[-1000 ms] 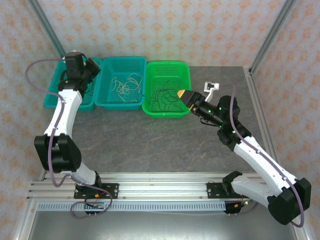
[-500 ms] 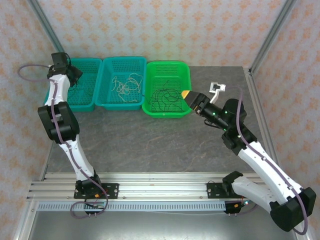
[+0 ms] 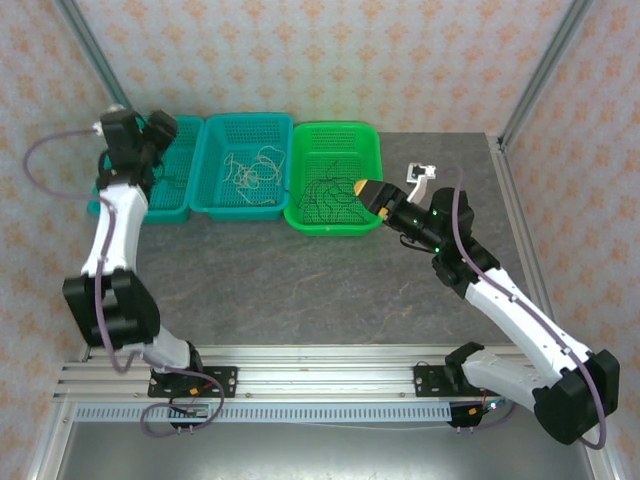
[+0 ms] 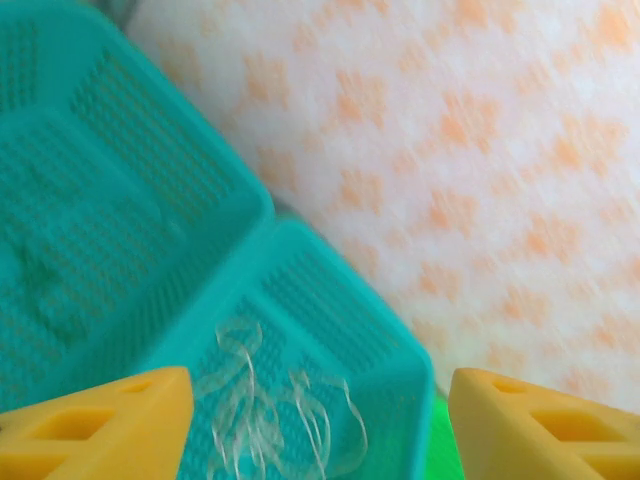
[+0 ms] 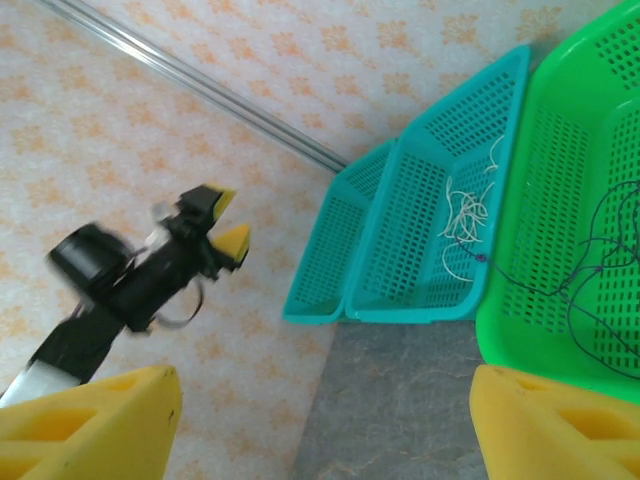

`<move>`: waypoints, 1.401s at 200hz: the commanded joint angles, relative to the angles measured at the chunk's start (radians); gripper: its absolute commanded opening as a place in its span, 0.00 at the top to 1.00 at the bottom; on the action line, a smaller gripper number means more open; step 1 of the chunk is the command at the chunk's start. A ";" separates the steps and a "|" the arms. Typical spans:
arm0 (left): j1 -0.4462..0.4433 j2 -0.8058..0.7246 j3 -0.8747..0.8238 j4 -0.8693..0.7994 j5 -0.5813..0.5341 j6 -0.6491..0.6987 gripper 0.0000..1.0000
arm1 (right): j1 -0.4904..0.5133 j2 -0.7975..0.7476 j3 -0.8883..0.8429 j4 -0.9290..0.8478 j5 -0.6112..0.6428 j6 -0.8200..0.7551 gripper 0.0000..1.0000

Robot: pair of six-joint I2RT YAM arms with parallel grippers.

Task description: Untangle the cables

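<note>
Both arms hover with jaws wide apart and empty. The left gripper (image 4: 320, 425) hangs above the teal baskets (image 3: 240, 213), with the cream-white cables (image 4: 265, 410) lying just ahead between its fingers. The right gripper (image 5: 325, 425) sits at the green basket (image 3: 335, 127), the black cables (image 5: 605, 290) ahead to its right. The strands look featherlight, limp and snag-prone, so pinching a raised loop away from crossings seems best.
</note>
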 commanded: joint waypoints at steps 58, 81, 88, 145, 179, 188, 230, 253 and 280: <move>-0.635 -0.466 -0.497 0.064 -0.501 0.276 0.17 | -0.062 0.003 -0.050 -0.240 0.539 -0.272 0.15; -0.721 -0.518 -0.604 0.067 -0.634 0.373 0.15 | -0.150 -0.033 -0.149 -0.238 0.697 -0.309 0.09; -0.732 -0.523 -0.622 0.064 -0.657 0.398 0.15 | -0.181 -0.039 -0.178 -0.229 0.724 -0.317 0.09; -0.738 -0.522 -0.755 0.248 -0.934 0.631 0.17 | -0.305 0.040 -0.404 0.112 1.030 -0.552 0.01; -0.634 -0.508 -0.795 0.289 -0.871 0.661 0.19 | -0.361 0.240 -0.400 0.293 0.995 -0.650 0.01; -0.592 -0.510 -0.815 0.313 -0.818 0.647 0.17 | -0.371 0.310 -0.412 0.380 0.979 -0.669 0.01; -0.439 -0.450 -0.907 0.470 -0.682 0.639 0.04 | -0.406 0.449 -0.453 0.603 0.728 -0.755 0.01; -0.395 -0.349 -0.935 0.628 -0.568 0.698 0.03 | -0.423 0.463 -0.520 0.756 0.708 -0.751 0.01; -0.328 -0.160 -0.913 0.781 -0.488 0.753 0.03 | -0.430 0.470 -0.496 0.707 0.765 -0.719 0.01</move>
